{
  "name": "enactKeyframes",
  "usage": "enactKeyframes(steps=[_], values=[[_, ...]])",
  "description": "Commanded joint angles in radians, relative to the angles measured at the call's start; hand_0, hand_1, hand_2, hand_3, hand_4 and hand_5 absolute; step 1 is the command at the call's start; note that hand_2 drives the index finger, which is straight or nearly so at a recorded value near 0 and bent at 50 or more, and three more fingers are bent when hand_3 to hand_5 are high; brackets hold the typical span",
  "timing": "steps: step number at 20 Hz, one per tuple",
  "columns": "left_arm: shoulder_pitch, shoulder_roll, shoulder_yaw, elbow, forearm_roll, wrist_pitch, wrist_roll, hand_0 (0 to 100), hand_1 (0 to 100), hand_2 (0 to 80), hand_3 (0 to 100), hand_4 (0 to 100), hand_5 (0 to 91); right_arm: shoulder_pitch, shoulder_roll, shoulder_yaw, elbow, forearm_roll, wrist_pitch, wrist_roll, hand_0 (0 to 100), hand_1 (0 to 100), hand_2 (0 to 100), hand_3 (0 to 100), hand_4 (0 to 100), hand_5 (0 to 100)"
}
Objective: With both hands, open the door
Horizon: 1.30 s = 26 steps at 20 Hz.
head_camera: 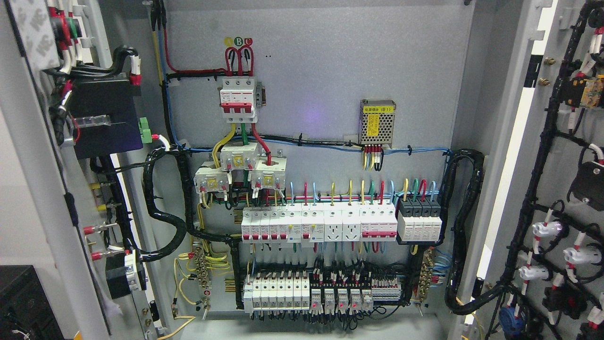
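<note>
- The left door (28, 156) is cut off by the left and top edges; only its inner face with wiring shows.
- The right door (561, 165) runs out past the right edge, its lower fittings cropped at the bottom.
- The dark box (23, 302) at the near left corner is cropped, too little showing to identify it.
- Print on the yellow label of the power supply (377, 121) is too small to read.
- Markings on the breaker row (318, 224) are illegible.

Bright even light, sharp centre, faint violet glare on back panel (306, 115), softer edges
</note>
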Motion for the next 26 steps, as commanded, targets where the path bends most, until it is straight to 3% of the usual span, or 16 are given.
enactKeyframes(steps=[1,7,18,22,26], values=[[0.04,0.025,-0.088,-0.16,0.004,0.002,0.004,0,0,0.0,0,0,0.0,-0.003,0.074,0.029,0.023,0.005,0.005,0.0,19,0,0,0,0,0],[0.072,0.044,-0.138,-0.251,0.002,0.004,0.004,0,0,0.0,0,0,0.0,-0.009,0.101,0.042,0.081,0.006,0.003,0.0,19,0,0,0,0,0],[0.121,0.131,-0.157,-0.585,0.004,0.028,0.004,0,0,0.0,0,0,0.0,-0.014,0.102,0.051,0.092,0.003,-0.001,0.0,19,0,0,0,0,0],[0.193,0.18,-0.218,-0.711,0.002,0.019,0.004,0,0,0.0,0,0,0.0,-0.015,0.083,-0.009,0.094,0.005,-0.001,0.001,19,0,0,0,0,0],[0.253,0.209,-0.221,-0.864,0.002,0.016,0.004,0,0,0.0,0,0,0.0,-0.015,-0.022,-0.058,0.09,0.002,-0.005,0.001,19,0,0,0,0,0]])
